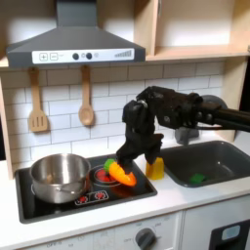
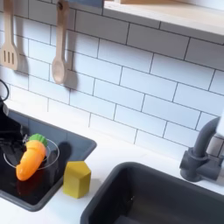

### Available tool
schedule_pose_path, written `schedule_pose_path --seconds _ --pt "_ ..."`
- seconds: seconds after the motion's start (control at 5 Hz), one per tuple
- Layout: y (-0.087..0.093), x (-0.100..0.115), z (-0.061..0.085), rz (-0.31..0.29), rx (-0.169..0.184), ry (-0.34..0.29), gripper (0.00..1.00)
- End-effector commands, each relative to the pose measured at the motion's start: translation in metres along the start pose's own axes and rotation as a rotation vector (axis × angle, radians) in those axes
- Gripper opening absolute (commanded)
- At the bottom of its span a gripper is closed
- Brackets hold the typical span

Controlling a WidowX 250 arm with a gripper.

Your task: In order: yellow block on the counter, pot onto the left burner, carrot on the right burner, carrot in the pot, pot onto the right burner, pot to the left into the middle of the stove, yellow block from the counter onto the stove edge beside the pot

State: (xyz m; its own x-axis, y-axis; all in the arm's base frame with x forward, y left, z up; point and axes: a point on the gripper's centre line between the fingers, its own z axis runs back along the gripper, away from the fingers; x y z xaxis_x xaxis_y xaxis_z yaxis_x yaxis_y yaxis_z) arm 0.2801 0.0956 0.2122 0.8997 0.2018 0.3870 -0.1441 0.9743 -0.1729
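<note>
Orange carrot (image 1: 119,173) released from fingers (image 1: 125,162) on right burner (image 1: 104,177); recommend lifting the gripper clear; pot (image 1: 59,176) sits left.

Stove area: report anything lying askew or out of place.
Nothing is spilled or damaged. The carrot sits tilted over the burner on the second exterior view's left, apparently released by the end effector. The yellow block stands on the counter beside the stove.
</note>
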Motion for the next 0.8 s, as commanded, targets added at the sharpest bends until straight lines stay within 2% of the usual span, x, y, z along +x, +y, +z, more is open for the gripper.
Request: schedule_pose_path --seconds 0.0,0.4,0.6 --pt "-0.015 0.032 0.013 0.025 -0.094 -0.163 0.00" --pt "-0.021 0.064 0.033 0.071 -0.140 -0.287 0.00" --pt "-0.020 0.075 0.037 0.084 -0.146 -0.302 0.00"
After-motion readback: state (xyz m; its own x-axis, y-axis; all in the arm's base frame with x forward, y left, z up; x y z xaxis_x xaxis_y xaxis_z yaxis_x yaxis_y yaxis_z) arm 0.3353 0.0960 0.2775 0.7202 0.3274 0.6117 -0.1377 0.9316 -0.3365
